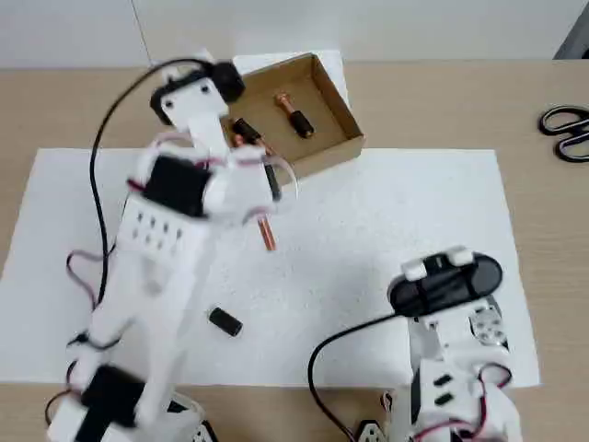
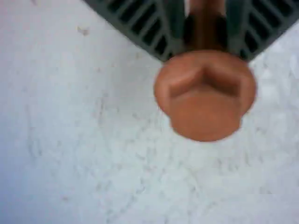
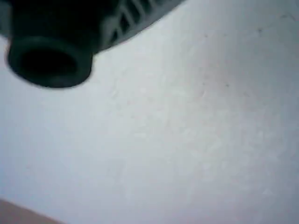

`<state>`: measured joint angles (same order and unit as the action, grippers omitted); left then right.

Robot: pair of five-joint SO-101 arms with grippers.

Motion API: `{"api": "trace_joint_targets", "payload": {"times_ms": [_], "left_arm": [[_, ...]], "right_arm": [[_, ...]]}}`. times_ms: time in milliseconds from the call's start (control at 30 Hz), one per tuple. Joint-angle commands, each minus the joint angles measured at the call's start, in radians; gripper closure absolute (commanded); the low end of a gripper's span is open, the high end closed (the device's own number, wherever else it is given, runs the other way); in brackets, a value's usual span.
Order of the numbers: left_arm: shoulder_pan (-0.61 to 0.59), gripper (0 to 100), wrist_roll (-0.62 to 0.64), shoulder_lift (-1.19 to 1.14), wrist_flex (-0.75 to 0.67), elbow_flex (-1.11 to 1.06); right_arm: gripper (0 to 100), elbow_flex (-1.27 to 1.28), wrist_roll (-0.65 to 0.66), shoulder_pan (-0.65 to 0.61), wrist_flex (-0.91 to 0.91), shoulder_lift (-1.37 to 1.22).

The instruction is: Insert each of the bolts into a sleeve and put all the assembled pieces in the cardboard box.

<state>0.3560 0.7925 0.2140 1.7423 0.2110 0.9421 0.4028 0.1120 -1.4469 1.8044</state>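
Note:
My left gripper [image 1: 263, 217] hangs over the white mat just in front of the cardboard box [image 1: 342, 109], shut on a copper bolt [image 1: 268, 233] that points down. In the left wrist view the bolt's round head [image 2: 205, 95] sticks out between the dark jaws. My right gripper [image 3: 70, 28] is low over the mat near the front right and grips a black sleeve [image 3: 49, 60], whose open end faces the camera. Another black sleeve [image 1: 225, 321] lies loose on the mat. An assembled bolt and sleeve [image 1: 294, 114] lies in the box.
The white mat [image 1: 386, 221] covers most of the wooden table. The right arm's body [image 1: 446, 281] is folded at the front right. Black scissors [image 1: 566, 129] lie at the far right edge. A second dark and copper piece [image 1: 245, 131] shows at the box's left side.

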Motion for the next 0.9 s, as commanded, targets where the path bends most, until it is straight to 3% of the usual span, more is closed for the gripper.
{"api": "trace_joint_targets", "payload": {"times_ms": [0,133,200,300,433,633,867], "left_arm": [[0.032,99,-0.011,0.21,0.006,-0.074],[0.026,99,-0.087,0.311,-0.018,-0.188],[0.034,99,-0.183,0.334,-0.021,-0.249],[-0.008,99,-0.195,0.358,-0.032,-0.265],[-0.021,99,-0.198,0.387,-0.095,-0.265],[-0.025,99,-0.198,0.431,-0.097,-0.269],[-0.02,99,-0.198,0.433,-0.103,-0.271]], "right_arm": [[99.3,-0.13,0.009,-0.007,-0.058,0.01],[99.3,-0.195,0.026,-0.012,-0.189,0.01],[99.3,-0.199,0.071,-0.007,-0.197,0.012],[99.3,-0.172,0.091,-0.012,-0.147,0.008],[99.4,0.012,-0.009,-0.045,0.12,0.01],[99.4,0.316,-0.213,-0.203,0.598,0.01],[99.4,0.715,-0.249,-0.438,1.184,0.01]]}}
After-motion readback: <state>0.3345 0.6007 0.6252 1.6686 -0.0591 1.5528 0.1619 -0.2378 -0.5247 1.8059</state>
